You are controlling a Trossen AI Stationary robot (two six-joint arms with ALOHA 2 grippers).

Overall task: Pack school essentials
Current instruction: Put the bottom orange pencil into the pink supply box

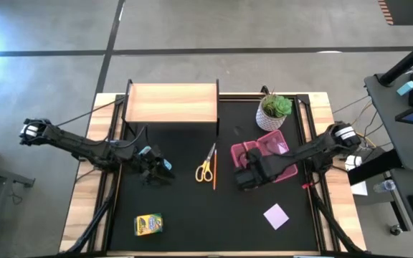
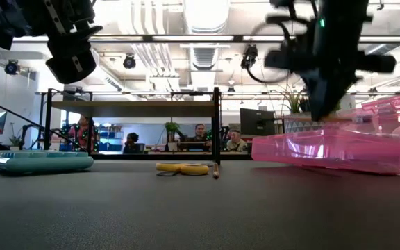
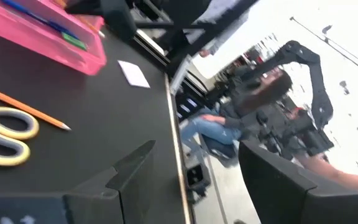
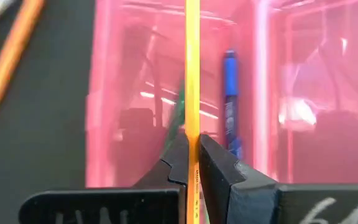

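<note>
right fingers [image 4: 192,163] clamped on thin orange pencil [image 4: 192,74] over translucent pink case [image 4: 135,93]; left fingers [image 3: 197,180] apart

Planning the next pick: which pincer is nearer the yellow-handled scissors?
Roughly a tie, left slightly nearer. The open left pincer hovers to one side of the scissors; the right pincer, shut on an orange pencil, is opposite, over the pink case.

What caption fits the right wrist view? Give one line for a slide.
Right gripper shut on an orange pencil above the pink case, a blue pen already inside.
</note>
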